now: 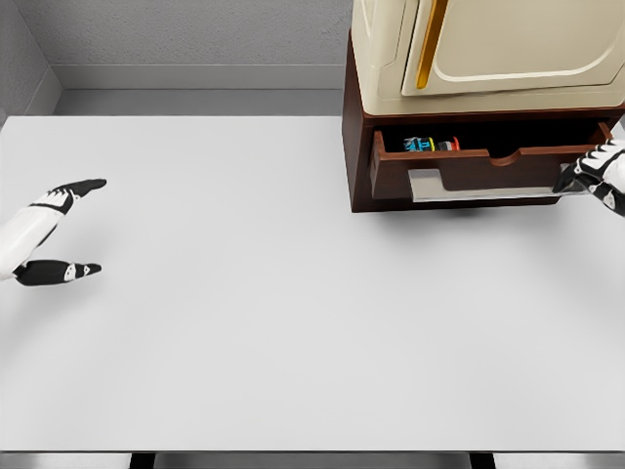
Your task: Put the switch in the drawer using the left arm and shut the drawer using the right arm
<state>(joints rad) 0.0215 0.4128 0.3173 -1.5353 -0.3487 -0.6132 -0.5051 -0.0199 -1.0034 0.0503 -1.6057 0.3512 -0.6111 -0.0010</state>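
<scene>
Head view: multicoloured switch (431, 145) in drawer (469, 172)

— Where is the cabinet (488, 98)?
— At the desk's (244, 322) far right corner, its drawer (469, 171) pulled out toward the front edge.
— And the switch (430, 145)?
— In the drawer, at its back left.
— The 2 hands?
— Left hand (63, 230) near the left edge; right hand (598, 174) at the drawer's right end.

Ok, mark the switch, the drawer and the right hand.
switch (431, 145): head view, on its colored body inside the drawer.
drawer (469, 172): head view, on its brown front panel.
right hand (589, 171): head view, on the fingers at the drawer's right end.
</scene>
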